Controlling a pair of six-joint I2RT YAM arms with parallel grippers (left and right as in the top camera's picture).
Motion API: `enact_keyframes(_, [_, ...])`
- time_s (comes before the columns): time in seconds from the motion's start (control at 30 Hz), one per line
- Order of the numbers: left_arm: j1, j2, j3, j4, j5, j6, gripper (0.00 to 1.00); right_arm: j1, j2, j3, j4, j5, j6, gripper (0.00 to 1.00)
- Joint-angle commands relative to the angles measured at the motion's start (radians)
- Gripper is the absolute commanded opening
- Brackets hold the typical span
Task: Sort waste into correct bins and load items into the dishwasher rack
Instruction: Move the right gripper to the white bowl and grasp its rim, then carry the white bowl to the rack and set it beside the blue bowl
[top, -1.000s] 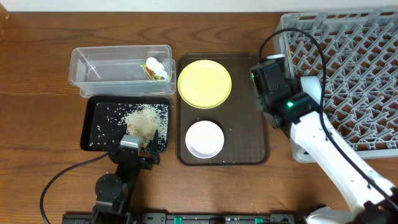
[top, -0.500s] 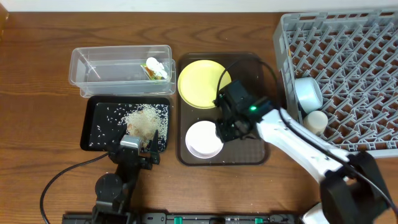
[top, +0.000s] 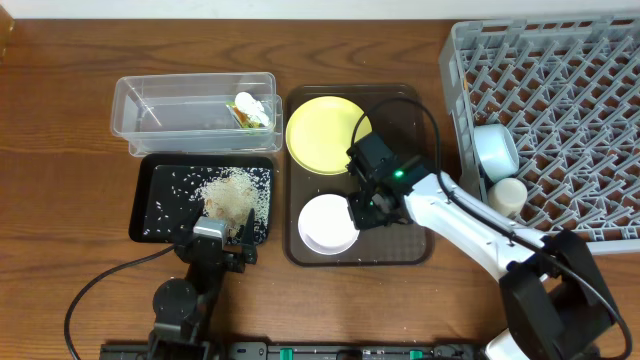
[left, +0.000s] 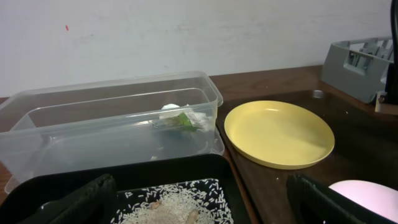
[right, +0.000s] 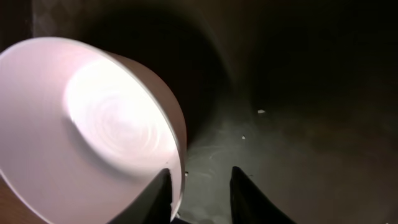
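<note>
Right fingers (right: 241, 194) are spread apart, nothing pinched yet. One sits over the lip of the small round white bowl (right: 93, 124) and the other hangs outside it above the large dark brown serving tray (top: 400, 240). To my eye the right gripper (right: 199, 186) is lined up to nip the bowl's wall, the only thin edge that offers a grip.

Just above it on the same tray lies the round yellow plate (top: 328, 134), flat and untouched. Off to the right, the big grey plastic lattice rack (top: 560, 120) already has the small light-blue bowl (top: 495, 150) tilted on its side against the left edge, so the white bowl looks like the next thing to load.

Over on the left, the clear plastic rectangular tub (top: 160, 110) holds the crumpled white wrapper (top: 250, 103) and the green-and-orange packet (top: 243, 117) in its right end. The shallow black rectangular tray (top: 150, 200) below it carries the whitish-beige rice scraps (top: 232, 192). The left gripper (left: 199, 186) hovers at that tray's near edge, fingers wide and empty, well above the wooden surface (top: 60, 120). I can't spot any chopsticks.

A second ago the right arm was up at the rack's left edge. Half a second ago it had swung across to the white bowl, and since then it has only nudged a touch. The left arm hasn't budged.
</note>
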Motion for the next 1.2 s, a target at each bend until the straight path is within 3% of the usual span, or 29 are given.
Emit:
enact_keyframes(0.0, [0.005,-0.007,-0.028,-0.014,0.003,0.005,0.90,0.030,0.040,-0.012,0.007,0.018,0.017,0.21])
enact_keyframes(0.1, [0.005,-0.007,-0.028,-0.014,0.003,0.005,0.90,0.025,0.047,-0.011,0.011,0.020,0.037,0.03])
enact_keyframes(0.3, [0.005,-0.007,-0.028,-0.014,0.003,0.005,0.90,-0.049,-0.058,0.023,-0.053,0.156,0.037,0.01])
enact_keyframes(0.5, [0.005,-0.007,-0.028,-0.014,0.003,0.005,0.90,-0.188,-0.278,0.096,-0.137,0.567,0.037,0.01])
enact_keyframes(0.73, [0.005,-0.007,-0.028,-0.014,0.003,0.005,0.90,-0.346,-0.484,0.116,-0.040,1.113,0.036,0.01])
enact_keyframes(0.93, [0.005,-0.007,-0.028,-0.014,0.003,0.005,0.90,-0.522,-0.446,0.115,-0.025,1.327,0.003,0.01])
enact_keyframes(1.03, [0.005,-0.007,-0.028,-0.014,0.003,0.005,0.89,-0.595,-0.395,0.115,0.013,1.331,-0.010,0.01])
enact_keyframes(1.17, [0.005,-0.007,-0.028,-0.014,0.003,0.005,0.89,-0.664,-0.299,0.115,0.096,1.330,-0.137,0.01])
